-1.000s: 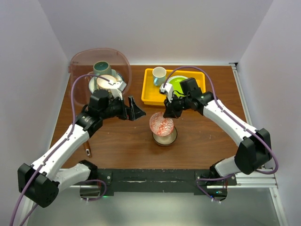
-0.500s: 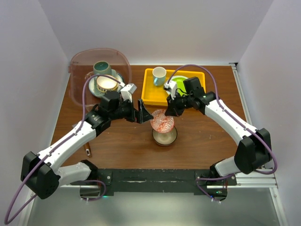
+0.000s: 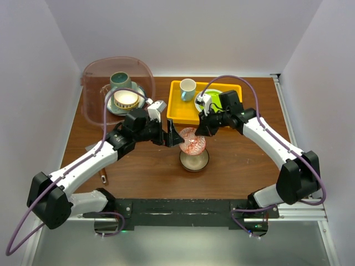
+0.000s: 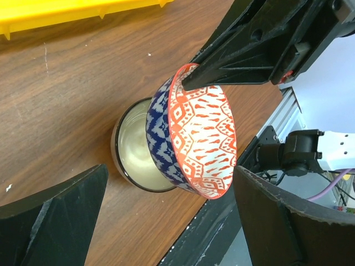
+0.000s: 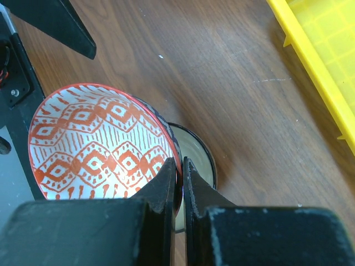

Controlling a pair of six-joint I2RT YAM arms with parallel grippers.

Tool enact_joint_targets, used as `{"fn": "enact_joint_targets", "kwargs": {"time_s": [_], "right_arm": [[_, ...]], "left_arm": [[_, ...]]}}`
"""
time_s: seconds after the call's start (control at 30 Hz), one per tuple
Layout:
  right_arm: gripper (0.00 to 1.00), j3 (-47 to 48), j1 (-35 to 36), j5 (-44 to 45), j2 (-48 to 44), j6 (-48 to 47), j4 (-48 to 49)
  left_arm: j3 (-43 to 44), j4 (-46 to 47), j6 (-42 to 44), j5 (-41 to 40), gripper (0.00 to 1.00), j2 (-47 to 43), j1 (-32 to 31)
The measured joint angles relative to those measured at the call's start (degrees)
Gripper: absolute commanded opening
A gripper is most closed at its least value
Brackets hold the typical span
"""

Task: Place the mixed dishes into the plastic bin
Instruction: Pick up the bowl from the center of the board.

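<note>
Over the last second the left arm edged closer to the bowl at mid-table. The left gripper (image 3: 173,136) now sits just beside the bowl (image 4: 202,138) with its jaws spread wide, one finger on each side and neither touching it. The right gripper (image 5: 181,166) barely shifted; it is clamped on the bowl's rim, one finger inside and one outside. The bowl has an orange diamond pattern inside and blue outside. It hangs tipped steeply on edge over a cream bowl (image 3: 194,162) on the table, and I cannot tell whether the two bowls touch. Reads as a handover being set up: the bin is back-left, on the left arm's side, so the left gripper likely takes the bowl next. The bin already holds a mug (image 3: 120,80) and a bowl on a plate, so the task looks partly done, with these two bowls still out. The yellow tray (image 3: 177,111) behind holds a white cup (image 3: 188,87) and a green plate (image 3: 213,97). No brand, label or writing is legible in any view.
</note>
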Motion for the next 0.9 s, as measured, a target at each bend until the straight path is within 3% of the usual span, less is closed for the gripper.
{"fn": "enact_joint_targets", "kwargs": {"time_s": [0.9], "right_arm": [[0.0, -1.29, -1.6, -0.31, 0.0, 2.21, 1.64]], "left_arm": [[0.0, 1.11, -1.14, -2.6, 1.0, 4.28, -4.81]]}}
